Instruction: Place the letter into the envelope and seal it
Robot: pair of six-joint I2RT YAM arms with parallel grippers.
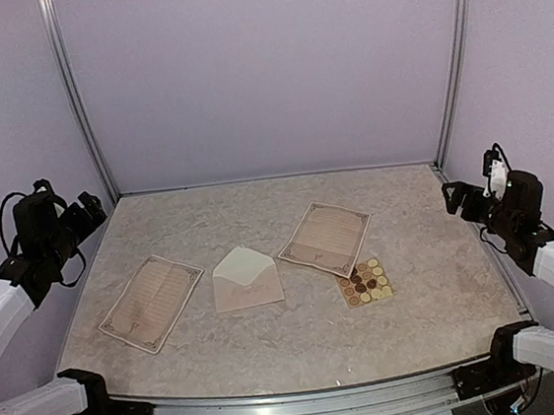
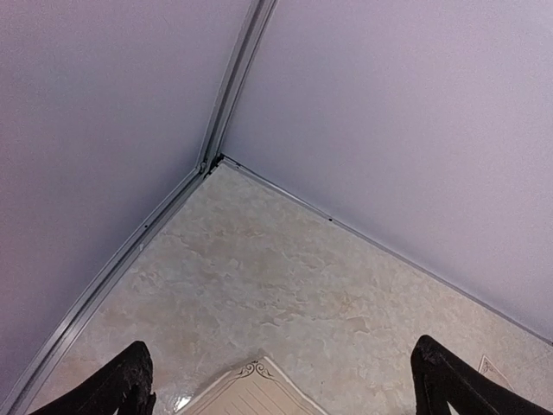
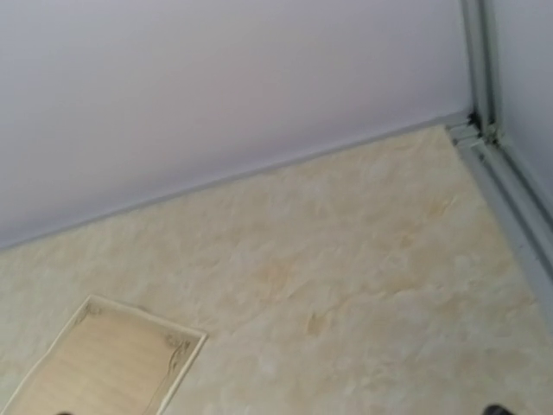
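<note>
Even soft light, faint shadows; rt wrist view blurry.

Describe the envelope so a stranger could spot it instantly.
On the marble-patterned table, three papers lie in a row. The envelope is the middle one, between the left tan sheet and the right tan sheet. It alone is plain cream, smaller, with a pointed triangular flap.

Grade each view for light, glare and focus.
Top external: even soft light, faint shadows, envelope crisp. Left wrist: sharp, one small glare spot on the table at the bottom edge. Right wrist: hazy, tan sheet border smeared.
</note>
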